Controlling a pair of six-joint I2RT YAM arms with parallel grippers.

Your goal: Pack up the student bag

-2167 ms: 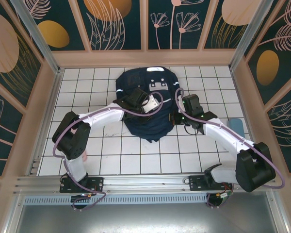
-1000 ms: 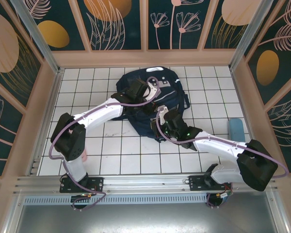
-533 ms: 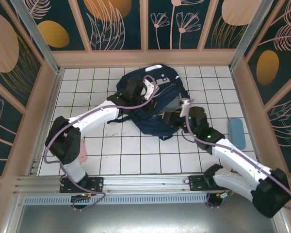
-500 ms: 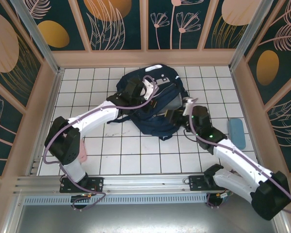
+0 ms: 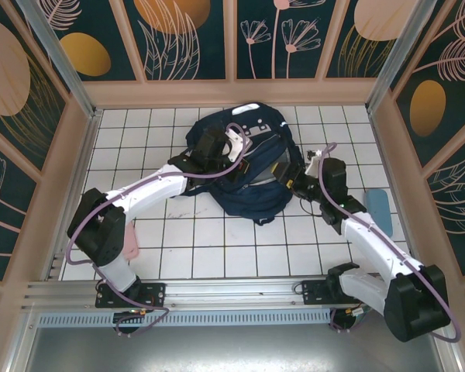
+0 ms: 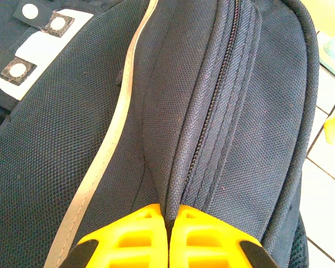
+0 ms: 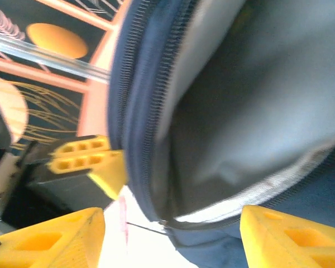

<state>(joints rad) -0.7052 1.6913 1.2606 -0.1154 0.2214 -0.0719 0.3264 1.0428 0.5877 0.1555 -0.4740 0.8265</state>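
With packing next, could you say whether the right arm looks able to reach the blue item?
Probably yes: the blue item lies uncovered beside that arm, whose fingers stand open by the bag.

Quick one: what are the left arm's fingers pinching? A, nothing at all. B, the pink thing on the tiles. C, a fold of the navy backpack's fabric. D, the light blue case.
C: the left fingers are closed on a fabric fold of the student bag beside its zipper.

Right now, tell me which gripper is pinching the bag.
The left gripper: its yellow fingers are shut on a fold of the bag beside the zip. The right gripper stands open at the bag's mouth.
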